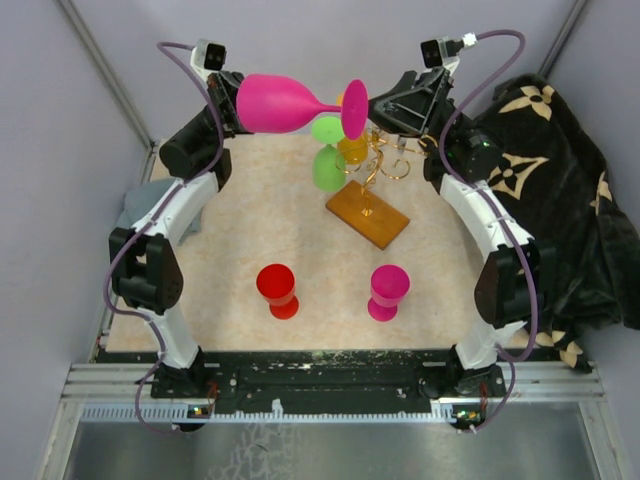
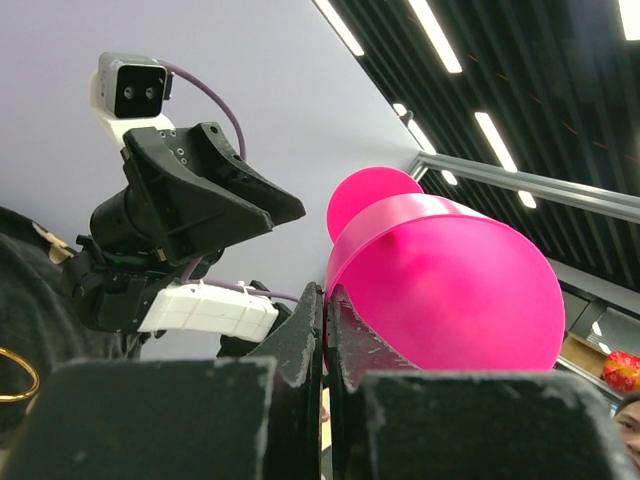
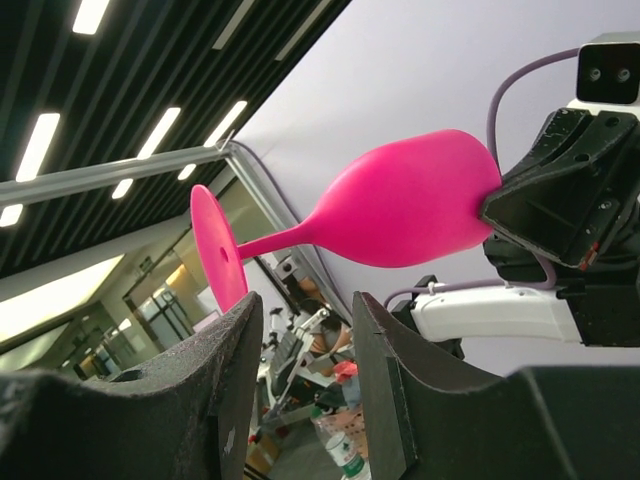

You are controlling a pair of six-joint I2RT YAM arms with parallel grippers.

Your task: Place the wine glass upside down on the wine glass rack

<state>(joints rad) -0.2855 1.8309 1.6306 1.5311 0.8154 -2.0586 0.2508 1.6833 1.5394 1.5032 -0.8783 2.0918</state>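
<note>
The pink wine glass (image 1: 283, 103) hangs on its side high over the far end of the table, foot pointing right. My left gripper (image 1: 233, 101) is shut on the rim of its bowl; in the left wrist view the thin wall of the wine glass (image 2: 450, 290) sits pinched in the left gripper (image 2: 327, 300). My right gripper (image 1: 376, 112) is open just right of the foot. In the right wrist view the stem of the wine glass (image 3: 400, 205) passes just beyond the right gripper (image 3: 305, 310), untouched. The gold wine glass rack (image 1: 378, 165) stands below on its amber base (image 1: 367, 214).
A green glass (image 1: 327, 165) and an orange one (image 1: 352, 150) hang on the rack's left side. A red glass (image 1: 278, 290) and a magenta glass (image 1: 388, 291) stand on the beige mat nearer the arm bases. A black patterned blanket (image 1: 560, 200) lies at the right.
</note>
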